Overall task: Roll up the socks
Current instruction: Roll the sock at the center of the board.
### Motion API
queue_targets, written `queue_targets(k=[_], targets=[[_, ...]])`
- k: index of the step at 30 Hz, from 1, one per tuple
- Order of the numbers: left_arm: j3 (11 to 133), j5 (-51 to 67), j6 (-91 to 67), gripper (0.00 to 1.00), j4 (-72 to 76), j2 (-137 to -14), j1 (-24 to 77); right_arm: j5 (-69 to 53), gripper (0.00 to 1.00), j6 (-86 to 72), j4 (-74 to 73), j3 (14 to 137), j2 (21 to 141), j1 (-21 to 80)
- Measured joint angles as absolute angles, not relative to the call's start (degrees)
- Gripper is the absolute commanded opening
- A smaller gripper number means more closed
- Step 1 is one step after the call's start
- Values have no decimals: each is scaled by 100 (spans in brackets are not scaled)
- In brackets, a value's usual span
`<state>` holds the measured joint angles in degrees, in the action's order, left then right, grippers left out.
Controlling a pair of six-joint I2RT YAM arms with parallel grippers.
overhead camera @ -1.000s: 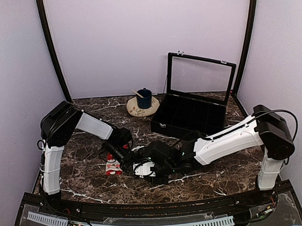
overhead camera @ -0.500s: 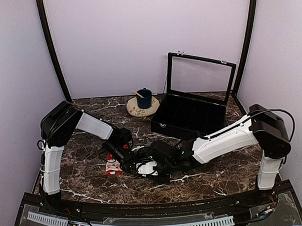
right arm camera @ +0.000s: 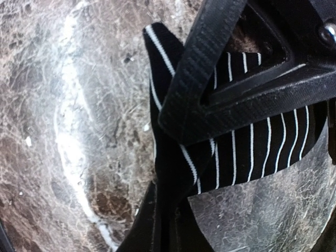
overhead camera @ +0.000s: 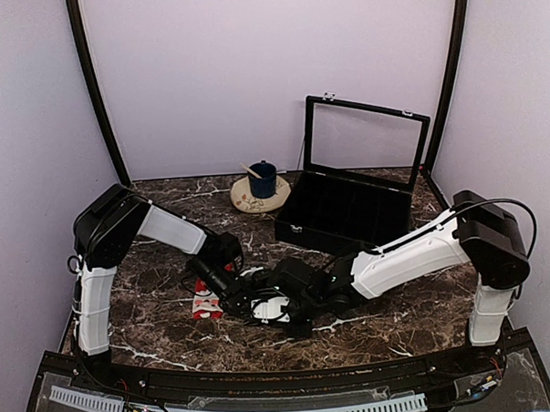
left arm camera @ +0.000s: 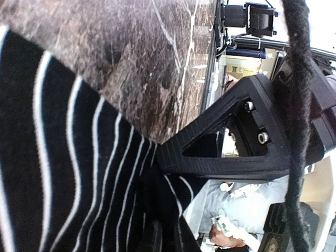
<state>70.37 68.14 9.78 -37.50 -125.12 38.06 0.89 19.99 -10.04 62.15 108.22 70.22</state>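
Observation:
The black sock with thin white stripes (left arm camera: 68, 173) fills the lower left of the left wrist view and lies on the marble. My left gripper (left arm camera: 157, 202) is shut on a bunched fold of it. Another part of the same sock (right arm camera: 262, 147) shows in the right wrist view, where my right gripper (right arm camera: 168, 173) is shut on its folded edge. From above, the left gripper (overhead camera: 229, 297) and right gripper (overhead camera: 261, 307) meet near the table's front middle and hide the black sock. The red sock (overhead camera: 205, 303) lies just left of them, partly covered by the left gripper.
A black compartment case (overhead camera: 344, 217) with its clear lid raised stands at the back right. A blue cup (overhead camera: 262, 179) sits on a round patterned plate (overhead camera: 247, 202) at the back middle. The walls stand close on three sides.
My right gripper has slid a little right, away from the left gripper, and its jaws have shut on the black sock. The left arm has held its place.

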Motion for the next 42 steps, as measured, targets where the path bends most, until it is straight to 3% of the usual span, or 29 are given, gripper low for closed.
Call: queue_targets(k=[5,19,42], targets=[[6967,6436,858,24,-3599,-12372,3848,-294,0,1758,-1173,6305,10822,6886],[6143,5570,228,31,-2438,-11402,3852,-976,0,1278,-1247,6342,10877,6694],[4584,3527,-519,35,-427,-9266,4287,-1741,0,701,-1404,6484,11017,6449]])
